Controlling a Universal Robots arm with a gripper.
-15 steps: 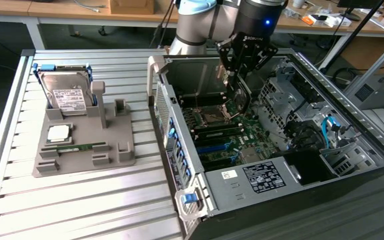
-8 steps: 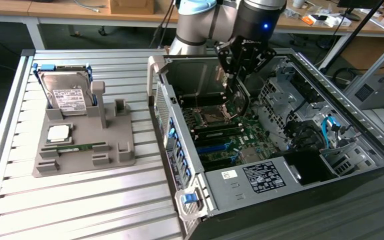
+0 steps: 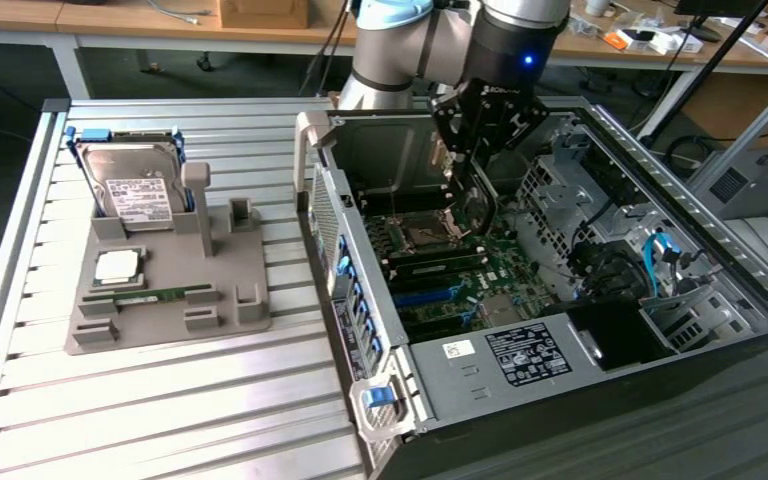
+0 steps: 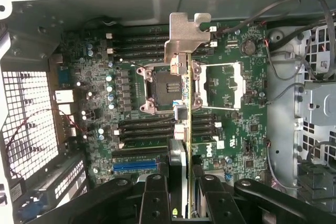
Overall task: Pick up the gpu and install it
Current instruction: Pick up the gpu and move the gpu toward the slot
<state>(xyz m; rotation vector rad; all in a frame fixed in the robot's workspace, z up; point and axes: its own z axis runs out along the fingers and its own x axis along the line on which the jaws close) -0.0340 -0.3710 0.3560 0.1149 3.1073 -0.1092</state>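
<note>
Inside the open computer case (image 3: 684,195), toward the exterior view's right, the gripper (image 4: 184,203) is clamped on the gpu (image 4: 188,98). It holds the card edge-on above the motherboard (image 4: 236,129), silver bracket (image 4: 185,32) leading. The card hangs over the processor socket (image 4: 160,90), not a slot. Lowered off-line, its edge could strike components or twist in the grip.
</note>
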